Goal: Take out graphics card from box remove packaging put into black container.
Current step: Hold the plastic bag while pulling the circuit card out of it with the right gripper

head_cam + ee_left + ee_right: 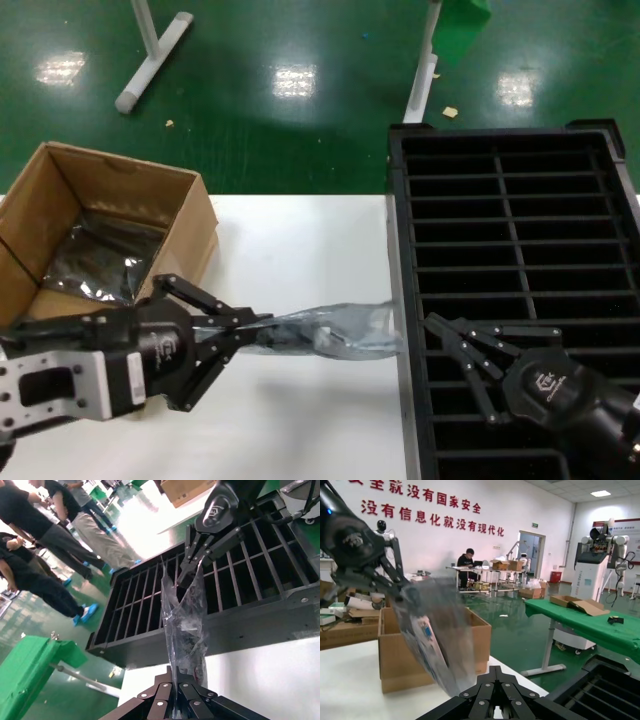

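Packaging (330, 333), a crinkly translucent anti-static bag, hangs above the white tabletop (300, 240) between the two tools, with the graphics card (427, 635) showing through the film as a flat dark board with a blue connector. The left tool (252, 335) is clamped on one end of the bag, and the right tool (425, 330) is closed on nothing just short of the opposite end, over the black container (510, 200). The film looks thin, slick and limp, so it will likely sag and slip unless gripped at an edge; the card inside is probably light but stiff and fragile, best held by its edges or metal bracket, not its face. The box (100, 230) stands open just behind the left tool, another grey bag lying in it. Beyond the tabletop lies a glossy green floor (300, 100) with white stand legs; people stand in the background of the left wrist view.
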You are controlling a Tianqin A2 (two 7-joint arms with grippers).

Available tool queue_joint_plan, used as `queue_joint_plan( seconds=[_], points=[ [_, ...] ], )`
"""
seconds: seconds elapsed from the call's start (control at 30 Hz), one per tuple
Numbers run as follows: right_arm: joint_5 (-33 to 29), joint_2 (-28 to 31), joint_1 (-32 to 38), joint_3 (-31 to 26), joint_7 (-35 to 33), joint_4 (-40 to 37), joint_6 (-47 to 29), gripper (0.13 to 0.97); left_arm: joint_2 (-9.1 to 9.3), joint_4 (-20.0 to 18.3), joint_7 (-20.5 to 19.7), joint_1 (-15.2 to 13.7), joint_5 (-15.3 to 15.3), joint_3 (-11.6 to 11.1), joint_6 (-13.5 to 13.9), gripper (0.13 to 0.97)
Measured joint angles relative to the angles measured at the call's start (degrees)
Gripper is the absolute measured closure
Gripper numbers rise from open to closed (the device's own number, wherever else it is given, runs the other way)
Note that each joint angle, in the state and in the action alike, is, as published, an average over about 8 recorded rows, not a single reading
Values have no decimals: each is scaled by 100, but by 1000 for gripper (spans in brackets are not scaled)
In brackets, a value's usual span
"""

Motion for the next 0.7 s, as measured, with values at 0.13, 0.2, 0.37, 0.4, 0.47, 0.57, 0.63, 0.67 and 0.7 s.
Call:
queue_joint_plan(
  seconds=[0.13,0.2,0.37,0.4,0.47,0.57,0.63,0.67,0.7],
  points=[
    [10,80,-82,-24,145,177,34,941,176,0,-67,-228,267,270,18,955],
    [6,125,-119,-41,207,248,46,942,263,0,-110,-338,399,386,32,955],
    [1,244,-156,-79,326,320,35,946,453,0,-207,-596,677,609,86,955],
    [5,271,-158,-82,346,322,23,947,483,0,-226,-640,723,641,98,955],
    [22,329,-164,-81,381,320,-15,947,538,0,-269,-723,814,696,124,955],
    [59,413,-179,-65,417,316,-83,947,605,0,-339,-825,936,755,160,955],
    [81,460,-194,-52,429,318,-122,947,644,0,-383,-882,1011,786,183,955],
    [90,479,-203,-46,432,321,-138,947,663,0,-401,-908,1045,800,194,955],
    [97,493,-210,-41,434,325,-151,947,681,0,-415,-931,1073,813,204,955]
  ],
)
